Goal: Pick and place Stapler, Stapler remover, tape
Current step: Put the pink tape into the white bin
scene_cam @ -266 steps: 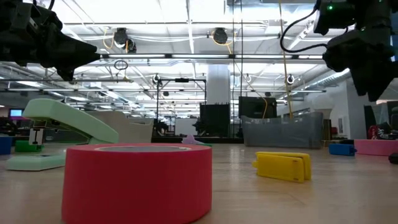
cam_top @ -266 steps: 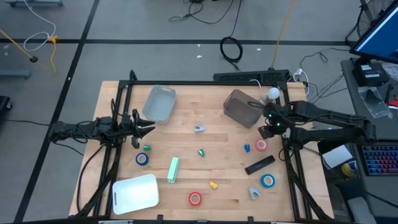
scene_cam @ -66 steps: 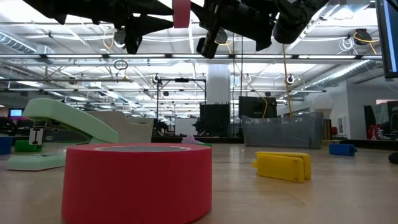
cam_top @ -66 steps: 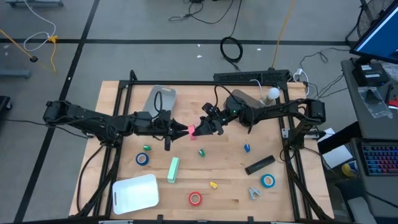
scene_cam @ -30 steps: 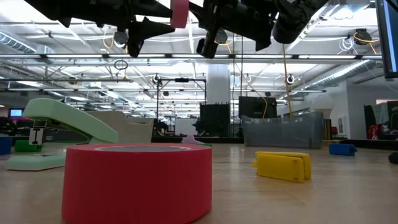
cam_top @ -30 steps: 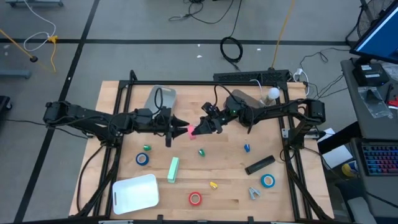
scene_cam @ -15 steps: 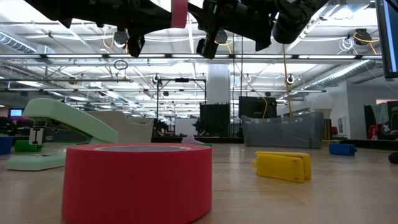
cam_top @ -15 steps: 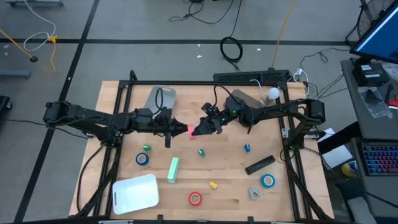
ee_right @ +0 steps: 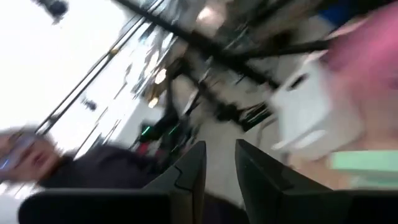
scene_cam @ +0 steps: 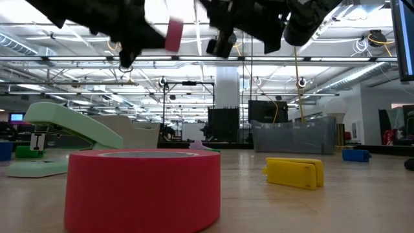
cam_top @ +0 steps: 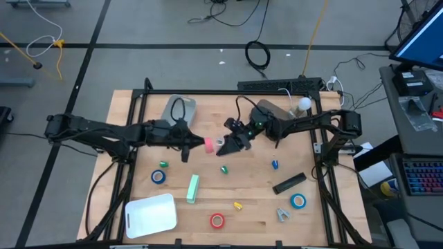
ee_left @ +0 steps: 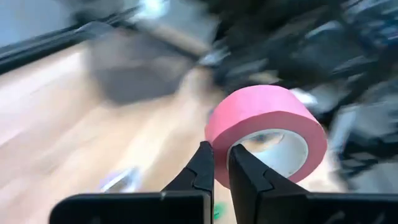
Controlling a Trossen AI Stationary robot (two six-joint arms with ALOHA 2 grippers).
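From above, the left tool (cam_top: 196, 142) and right tool (cam_top: 223, 146) meet mid-surface (cam_top: 256, 200) with a pink tape roll (cam_top: 208, 143) between them. Only the left wrist view shows its fingers (ee_left: 202, 168) pinched tight on the roll's wall (ee_left: 267, 118); the right wrist view shows that tool's fingers (ee_right: 189, 168) slightly parted, holding nothing

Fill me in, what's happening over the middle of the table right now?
The left gripper is shut on the wall of a pink tape roll and holds it in the air above mid-table. The right gripper sits just beside the roll with nothing between its fingers, so this looks like a handover from right arm to left. The other tape rolls, such as the red one, lie untouched on the table, as do the green stapler and the grey bins.
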